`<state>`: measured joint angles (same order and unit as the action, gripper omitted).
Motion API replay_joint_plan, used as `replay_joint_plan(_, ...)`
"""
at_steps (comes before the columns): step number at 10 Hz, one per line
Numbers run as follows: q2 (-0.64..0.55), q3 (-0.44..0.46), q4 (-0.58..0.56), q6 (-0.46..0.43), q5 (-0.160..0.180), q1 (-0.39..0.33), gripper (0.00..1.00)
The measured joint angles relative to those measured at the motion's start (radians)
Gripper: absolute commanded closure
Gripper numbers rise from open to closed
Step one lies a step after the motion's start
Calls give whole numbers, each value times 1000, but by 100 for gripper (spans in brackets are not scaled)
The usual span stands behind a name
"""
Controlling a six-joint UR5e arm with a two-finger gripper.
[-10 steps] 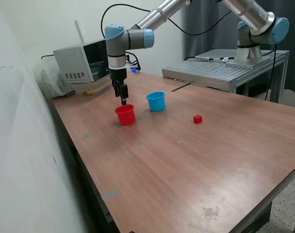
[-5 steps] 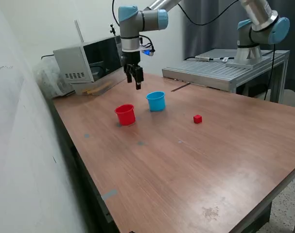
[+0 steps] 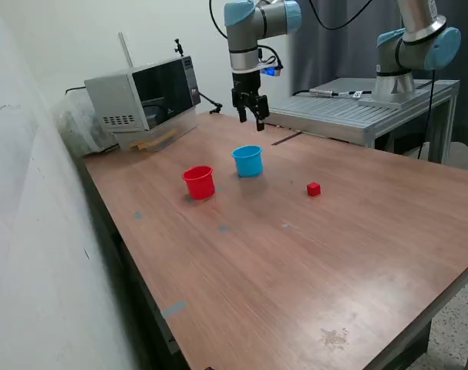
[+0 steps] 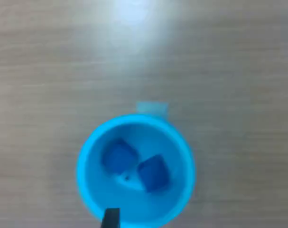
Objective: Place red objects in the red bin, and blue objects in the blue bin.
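Observation:
The light blue cup [image 3: 248, 160] stands upright mid-table; the wrist view looks down into it [image 4: 134, 123], and two dark blue cubes [image 4: 119, 156] [image 4: 153, 173] lie inside. The red cup [image 3: 199, 182] stands to its left in the exterior view; its inside does not show. One small red cube [image 3: 314, 189] lies on the table to the right of the blue cup. A second red cube is not visible. My gripper [image 3: 252, 119] hangs above and just behind the blue cup, empty. In the wrist view [image 4: 201, 221] its fingertips [image 4: 110, 219] stand wide apart.
A grey microwave-like box [image 3: 141, 96] sits at the table's back left. A metal platform [image 3: 349, 112] with a second arm's base [image 3: 407, 62] stands behind on the right. A wall runs along the exterior view's left.
My gripper has risen from just above the red cup and moved to the exterior view's right, to above the blue cup. Cups and red cube have not moved.

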<state>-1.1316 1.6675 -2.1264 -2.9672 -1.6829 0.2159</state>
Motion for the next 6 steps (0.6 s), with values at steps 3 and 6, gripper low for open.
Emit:
replay_joint_plan(3,-18,32,-24,-66,78,-51,0)
replay_joint_plan(6,-20,59,-60,-196,96,-127,0)
